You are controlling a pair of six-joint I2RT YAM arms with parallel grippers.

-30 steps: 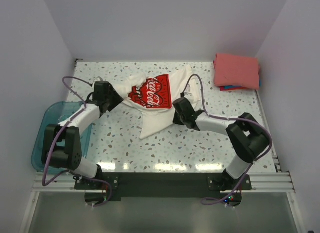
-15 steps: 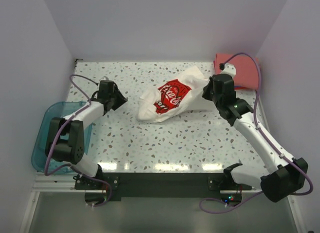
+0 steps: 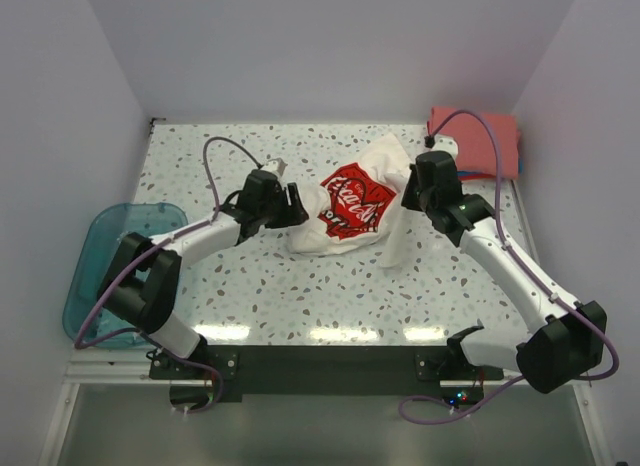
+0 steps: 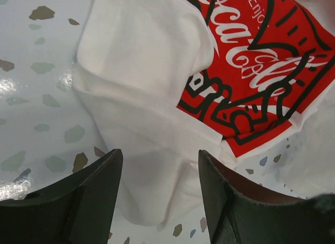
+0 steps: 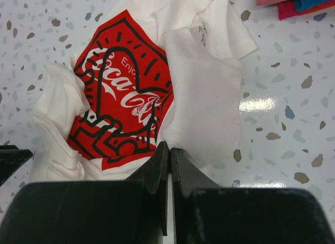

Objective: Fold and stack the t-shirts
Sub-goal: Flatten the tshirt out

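The cream-white t-shirt (image 3: pixel 352 208) with its red-and-white chest print lies bunched mid-table, its right side lifted. My right gripper (image 3: pixel 407 195) is shut on a pinch of its white cloth (image 5: pixel 204 97), jaws pressed together at the edge of the print (image 5: pixel 168 145). At the shirt's left end my left gripper (image 3: pixel 297 204) stands open low over the table. A loose white fold (image 4: pixel 141 55) lies between and beyond its fingers (image 4: pixel 159 156). The folded coral-red t-shirt (image 3: pixel 480 139) rests at the back right corner, with a blue edge (image 5: pixel 314 2) beneath it.
A translucent teal tub (image 3: pixel 95 271) hangs off the table's left edge. White walls close in the back and both sides. The speckled tabletop (image 3: pixel 330 296) stretches in front of the shirt. The right arm's cable (image 3: pixel 470 121) arcs over the coral stack.
My left gripper has swung right from the table's left side to the shirt's left end and opened wider. My right gripper stays shut on the shirt, which has bunched slightly rightward.
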